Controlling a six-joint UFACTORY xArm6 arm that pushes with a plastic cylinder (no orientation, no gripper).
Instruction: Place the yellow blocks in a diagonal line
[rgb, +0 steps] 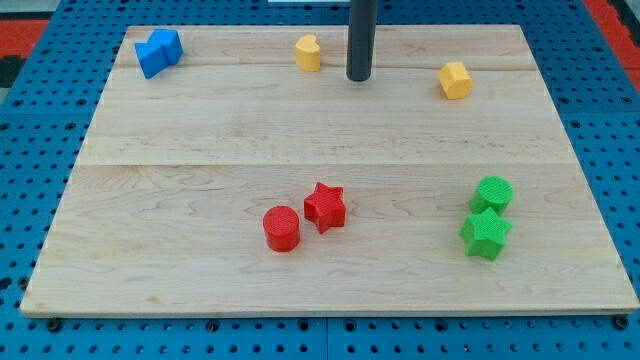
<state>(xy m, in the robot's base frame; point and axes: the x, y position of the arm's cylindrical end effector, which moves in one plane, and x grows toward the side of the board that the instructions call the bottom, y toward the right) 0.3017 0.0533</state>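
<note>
Two yellow blocks lie near the view's top. A yellow rounded block (308, 52) sits left of centre. A yellow hexagonal block (455, 80) sits further right and slightly lower. My dark rod comes down between them, and my tip (359, 77) rests on the board just right of the rounded yellow block, apart from it. The hexagonal block is well to the tip's right.
Two blue blocks (158, 51) touch each other at the top left corner. A red cylinder (282, 228) and a red star (325, 206) sit at the bottom centre. A green cylinder (493, 193) and a green star (486, 233) sit at the bottom right. The wooden board (180, 140) lies on a blue pegboard.
</note>
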